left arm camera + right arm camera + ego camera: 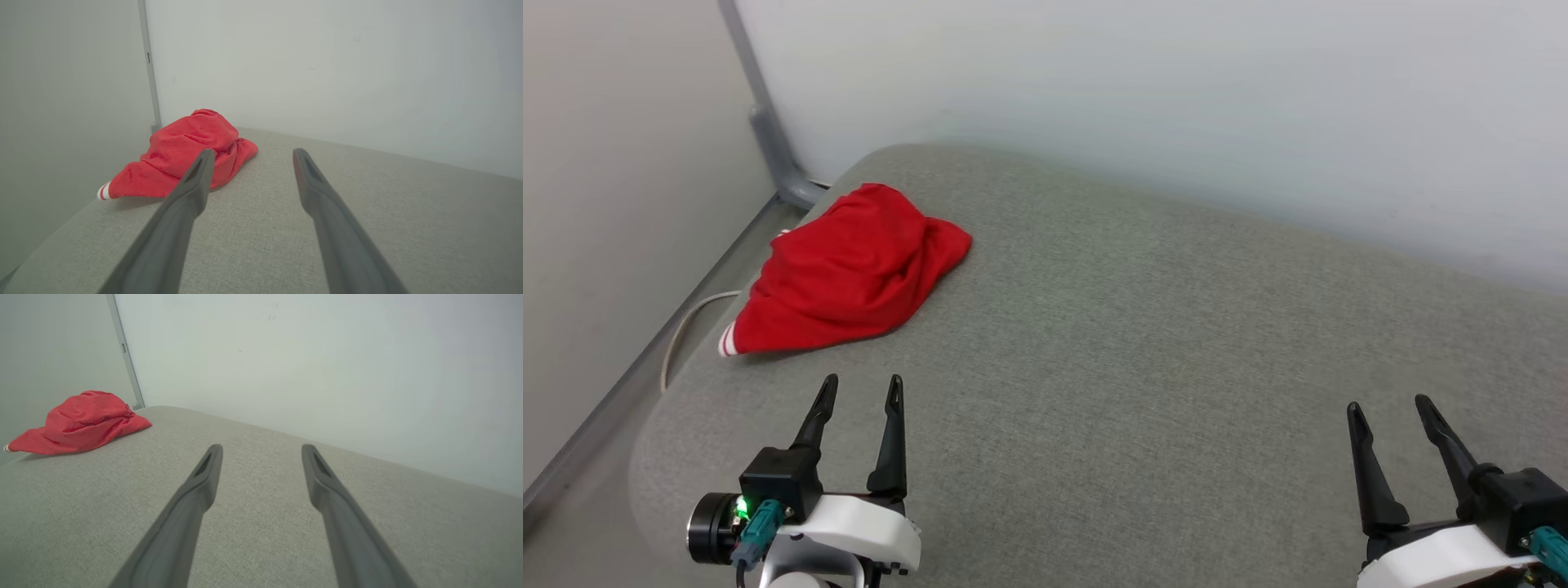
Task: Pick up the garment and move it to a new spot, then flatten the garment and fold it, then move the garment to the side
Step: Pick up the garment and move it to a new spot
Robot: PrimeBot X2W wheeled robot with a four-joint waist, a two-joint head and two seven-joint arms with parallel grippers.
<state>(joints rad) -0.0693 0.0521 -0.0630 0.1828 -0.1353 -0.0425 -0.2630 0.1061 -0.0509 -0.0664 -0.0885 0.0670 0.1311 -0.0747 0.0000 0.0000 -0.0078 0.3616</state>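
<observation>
The garment (849,273) lies crumpled in a red heap at the far left corner of a grey padded surface (1135,367); a red-and-white striped cuff sticks out at its near left end. Its lettering is hidden. My left gripper (863,388) is open just short of the heap, nothing between its fingers. In the left wrist view the garment (184,159) sits ahead and left of the left gripper (253,153). My right gripper (1388,406) is open far to the right. The right wrist view shows the garment (81,422) far left of the right gripper (261,448).
Pale walls (1176,98) close in behind and to the left of the padded surface. A grey post (768,122) stands in the corner behind the garment. A pale cable (682,331) loops down beside the surface's left edge. Bare grey surface stretches between the grippers.
</observation>
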